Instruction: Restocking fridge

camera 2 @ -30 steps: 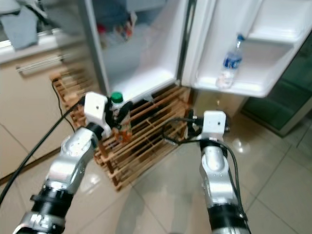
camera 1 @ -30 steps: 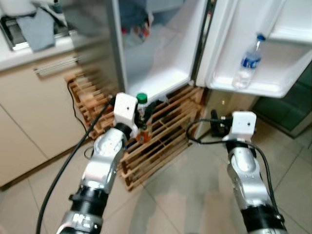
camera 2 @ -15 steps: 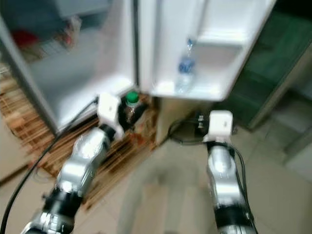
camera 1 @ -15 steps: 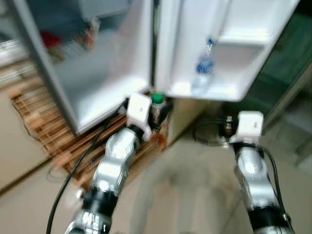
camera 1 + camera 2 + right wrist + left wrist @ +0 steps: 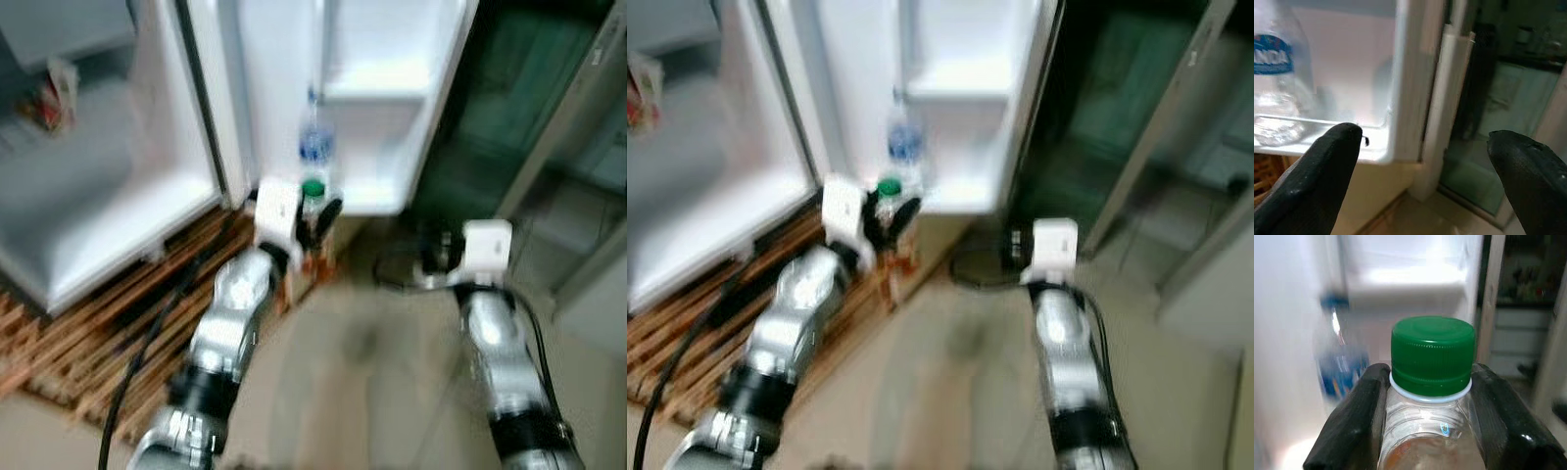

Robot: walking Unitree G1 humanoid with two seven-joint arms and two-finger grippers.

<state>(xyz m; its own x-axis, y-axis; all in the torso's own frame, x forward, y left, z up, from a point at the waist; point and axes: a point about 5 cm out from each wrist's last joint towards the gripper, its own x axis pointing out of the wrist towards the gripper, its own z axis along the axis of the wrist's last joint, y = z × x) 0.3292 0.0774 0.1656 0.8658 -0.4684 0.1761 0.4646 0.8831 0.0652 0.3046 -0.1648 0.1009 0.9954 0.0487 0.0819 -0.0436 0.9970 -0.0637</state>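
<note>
**Green-capped bottle held up before the fridge door shelf**

The left gripper (image 5: 1431, 396) clamps the neck of a green-capped bottle (image 5: 1431, 363) holding orange-brown liquid, raised just in front of the open fridge door (image 5: 377, 117). On the door's lower shelf (image 5: 1322, 122) stands a water bottle (image 5: 313, 147); its blue label reads "…NDA", the rest cut off. The right gripper (image 5: 1425, 171) hangs empty, fingers spread wide, near the shelf's outer corner. A wooden pallet (image 5: 88, 333) lies under the fridge.

Blurred, soft head views; bright white glare off the fridge door (image 5: 372, 98); dark right background
</note>
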